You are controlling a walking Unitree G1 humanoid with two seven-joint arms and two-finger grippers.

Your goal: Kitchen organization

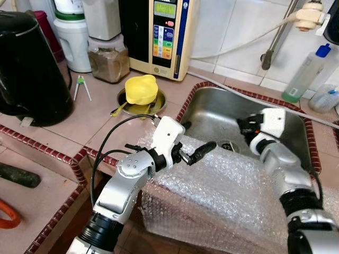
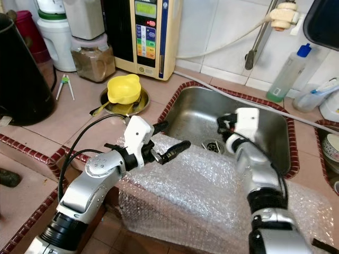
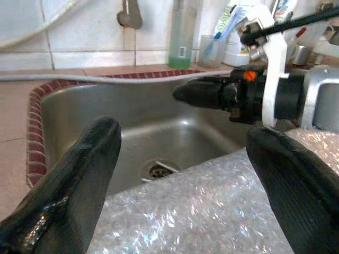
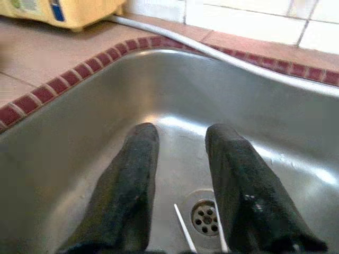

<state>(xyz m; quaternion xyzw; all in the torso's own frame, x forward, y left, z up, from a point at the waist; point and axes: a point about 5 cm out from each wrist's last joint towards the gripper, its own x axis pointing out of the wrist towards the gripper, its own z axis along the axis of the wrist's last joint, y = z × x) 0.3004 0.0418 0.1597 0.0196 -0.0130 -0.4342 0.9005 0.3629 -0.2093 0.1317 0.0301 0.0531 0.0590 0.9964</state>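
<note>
A steel sink point(image 1: 212, 108) is set into the tiled counter, and a sheet of bubble wrap point(image 1: 222, 190) lies over its front edge. My left gripper point(image 1: 197, 138) hovers above the wrap at the sink's near-left corner, fingers point(image 3: 79, 180) spread wide with nothing between them. My right gripper point(image 1: 242, 127) is held nearly level above the basin from the right, its black fingers point(image 4: 130, 185) a little apart and empty, pointing across the sink past the drain point(image 4: 205, 217). A thin white stick point(image 4: 184, 230) lies beside the drain.
A yellow cup point(image 1: 140, 90) sits on a small plate left of the sink. A black kettle point(image 1: 29, 69), a jar point(image 1: 108, 61) and a cream water machine point(image 1: 159, 32) line the back left. A green soap bottle point(image 1: 304, 74) stands behind the sink's right side.
</note>
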